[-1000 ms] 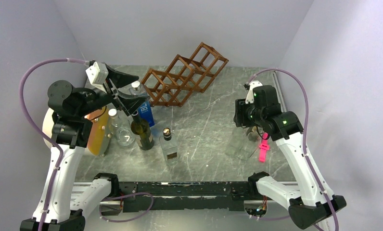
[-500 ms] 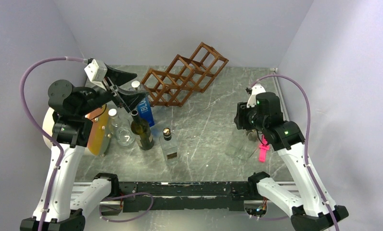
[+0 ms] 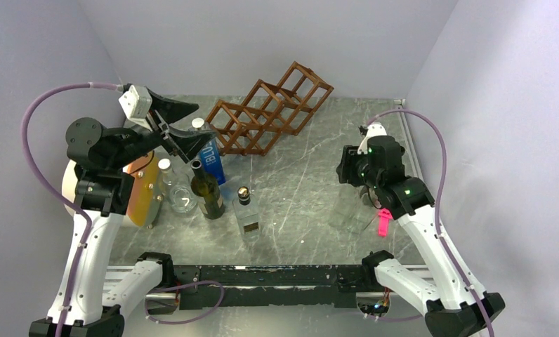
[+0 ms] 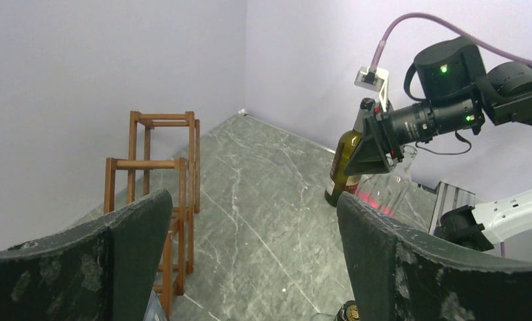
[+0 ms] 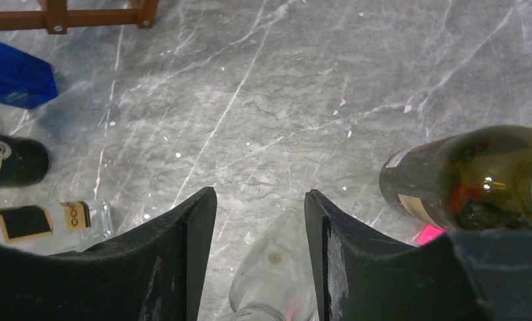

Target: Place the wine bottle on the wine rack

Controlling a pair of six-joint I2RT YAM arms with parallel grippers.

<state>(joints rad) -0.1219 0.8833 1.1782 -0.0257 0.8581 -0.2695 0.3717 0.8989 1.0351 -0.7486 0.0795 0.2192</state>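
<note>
The reddish-brown wine rack (image 3: 270, 109) lies at the back of the table, also in the left wrist view (image 4: 153, 180). A dark green wine bottle (image 3: 207, 191) stands upright at the left. My left gripper (image 3: 205, 126) hangs open above and behind it, with nothing between its fingers (image 4: 253, 196). An olive-green wine bottle (image 5: 474, 174) stands at the right beside a clear glass bottle (image 5: 280, 264). My right gripper (image 5: 260, 200) is open above the clear bottle, whose top shows in the gap between the fingers, and holds nothing.
A blue bottle (image 3: 211, 159), a clear bottle (image 3: 181, 199) and a small square gold-capped bottle (image 3: 246, 213) cluster at the left. A round gold-and-white object (image 3: 140, 196) stands under the left arm. A pink piece (image 3: 383, 223) lies at the right. Walls close in on three sides.
The left gripper has drawn slightly back and to the left, still open. The right wrist has turned a little over the right-hand bottles.
</note>
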